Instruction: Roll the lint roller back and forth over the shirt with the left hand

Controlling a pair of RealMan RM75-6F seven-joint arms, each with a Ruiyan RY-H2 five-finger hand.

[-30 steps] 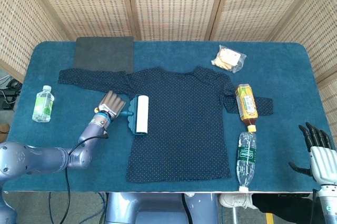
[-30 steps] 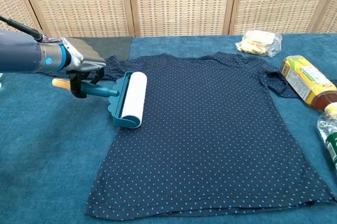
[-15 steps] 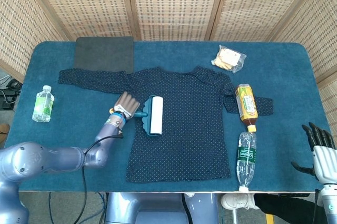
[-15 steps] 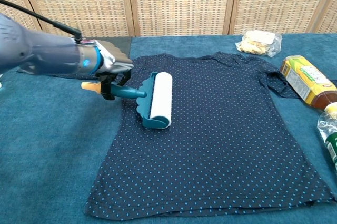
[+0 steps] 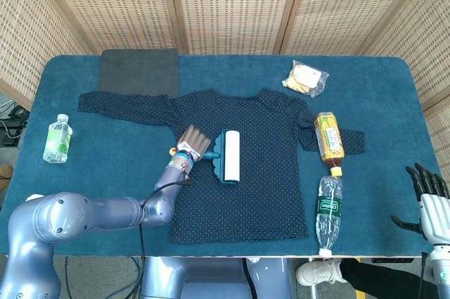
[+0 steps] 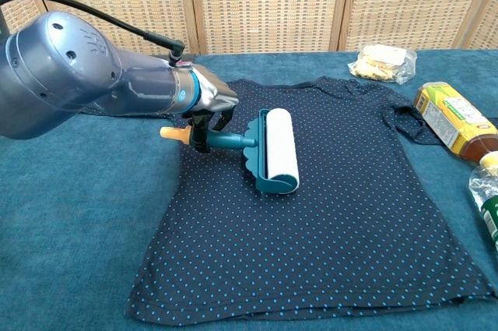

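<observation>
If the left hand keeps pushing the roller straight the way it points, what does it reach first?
Probably the amber tea bottle lying on the shirt's far sleeve. The left hand pushes the teal lint roller across bare dotted navy shirt until there.

wicker screen (image 5: pixel 232 3), blue table (image 5: pixel 394 102)

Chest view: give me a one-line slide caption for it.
Left hand grips the teal lint roller by its handle, white roll lying on the dotted navy shirt.
</observation>
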